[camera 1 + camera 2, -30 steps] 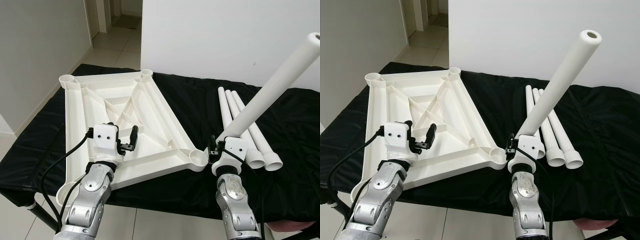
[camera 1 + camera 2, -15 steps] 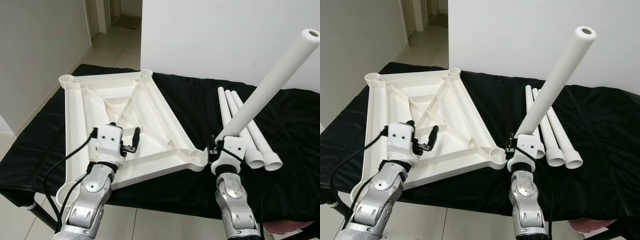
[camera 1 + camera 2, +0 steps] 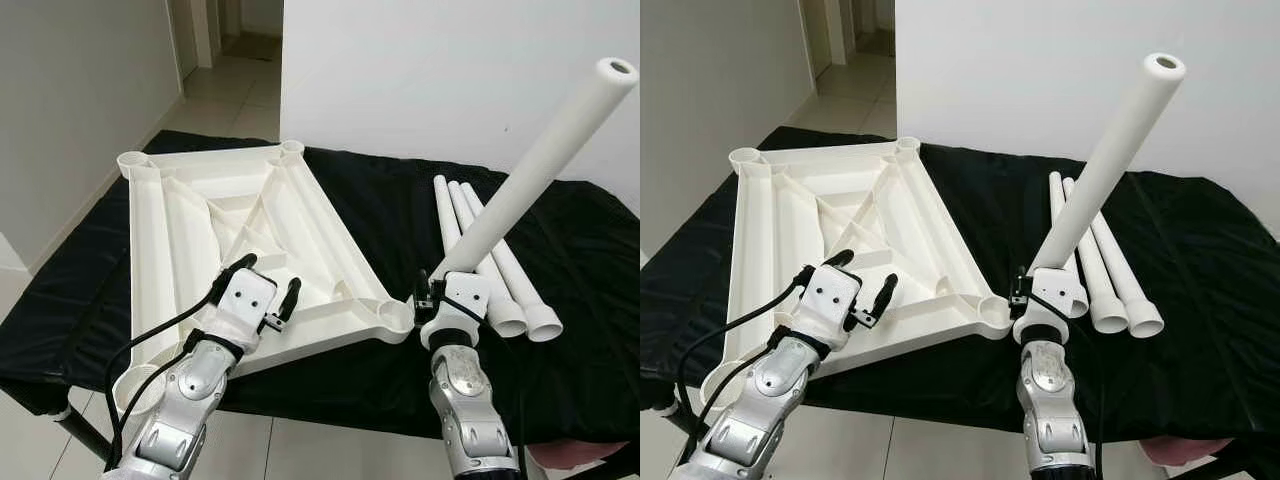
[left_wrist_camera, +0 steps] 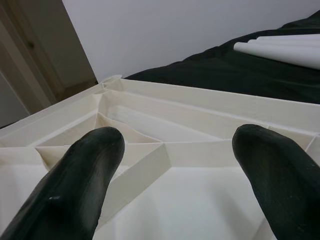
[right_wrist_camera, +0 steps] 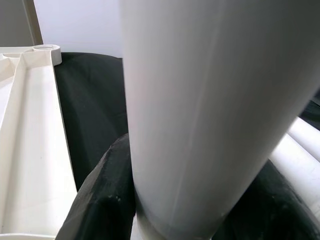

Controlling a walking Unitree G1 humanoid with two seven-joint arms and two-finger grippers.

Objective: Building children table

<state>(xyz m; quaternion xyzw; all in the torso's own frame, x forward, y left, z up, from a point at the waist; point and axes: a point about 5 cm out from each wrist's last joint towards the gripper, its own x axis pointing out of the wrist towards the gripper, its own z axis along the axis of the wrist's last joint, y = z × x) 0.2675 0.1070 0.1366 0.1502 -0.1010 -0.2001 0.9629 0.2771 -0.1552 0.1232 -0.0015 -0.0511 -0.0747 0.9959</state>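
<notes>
Nearest the camera, the left gripper point(image 3: 268, 291) hovers over the near edge of the one white tabletop point(image 3: 190, 220), which lies upside down with its ribbed underside up; its two black fingers point(image 4: 85, 175) are spread wide apart with nothing between them, and the wrist view looks past them across the diagonal ribs. Just to the right, the right gripper point(image 3: 432, 290) sits beside the tabletop's near right corner socket point(image 3: 396, 314), its fingers point(image 5: 107, 195) clamped on the lower end of one white table leg point(image 3: 535, 170), a long tube that slants up and away to the right, its open upper end high against the white wall point(image 3: 420, 70). Beyond and right of that gripper, three more white legs point(image 3: 490, 260) lie side by side on the black cloth point(image 3: 400, 210) that covers the work surface, touching or nearly touching each other, their wider ends toward the robot. That makes four legs counted in all, one held and three lying. Four round corner sockets show on the tabletop: two near, two far. Farther still, at the far left, a tiled floor point(image 3: 230, 95) runs back through a doorway.
</notes>
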